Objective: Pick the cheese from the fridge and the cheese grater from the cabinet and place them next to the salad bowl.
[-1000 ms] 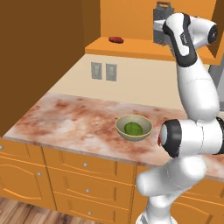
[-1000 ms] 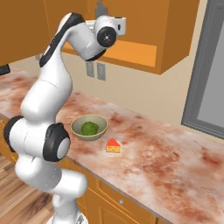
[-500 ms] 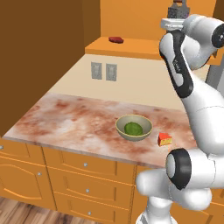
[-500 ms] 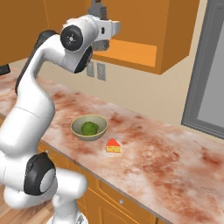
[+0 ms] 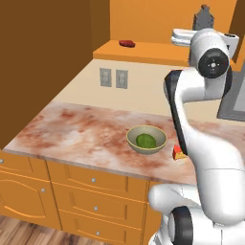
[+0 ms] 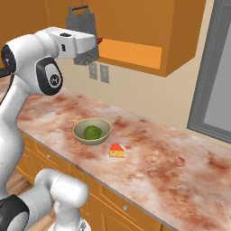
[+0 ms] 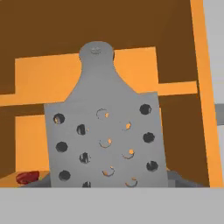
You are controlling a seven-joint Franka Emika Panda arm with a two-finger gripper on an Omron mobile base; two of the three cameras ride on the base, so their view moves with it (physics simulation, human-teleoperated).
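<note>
My gripper (image 6: pixel 88 47) is shut on the cheese grater (image 6: pixel 82 31), a grey perforated box grater held upright in the air in front of the orange cabinet (image 6: pixel 131 50). In the hand view the grater (image 7: pixel 105 131) stands close up, its loop handle on top. In the left base view its top (image 5: pixel 203 16) pokes up behind my hand (image 5: pixel 190 35). The cheese (image 6: pixel 117 150) (image 5: pixel 179 153), a small yellow wedge, lies on the counter just beside the salad bowl (image 6: pixel 90 141) (image 5: pixel 143 150). A grey-framed window is in the wall at the right.
A flat red item (image 5: pixel 127 43) (image 7: pixel 27 177) lies on the cabinet shelf. Two wall outlets (image 5: pixel 114 78) sit under the cabinet. The marbled counter (image 6: pixel 171 167) stretches wide to the right of the cheese. Drawers with small knobs (image 5: pixel 91 191) are below.
The arm has swung and folded differently. My hand has carried the grater a little down and outward from the cabinet; bowl and cheese have stayed put.
</note>
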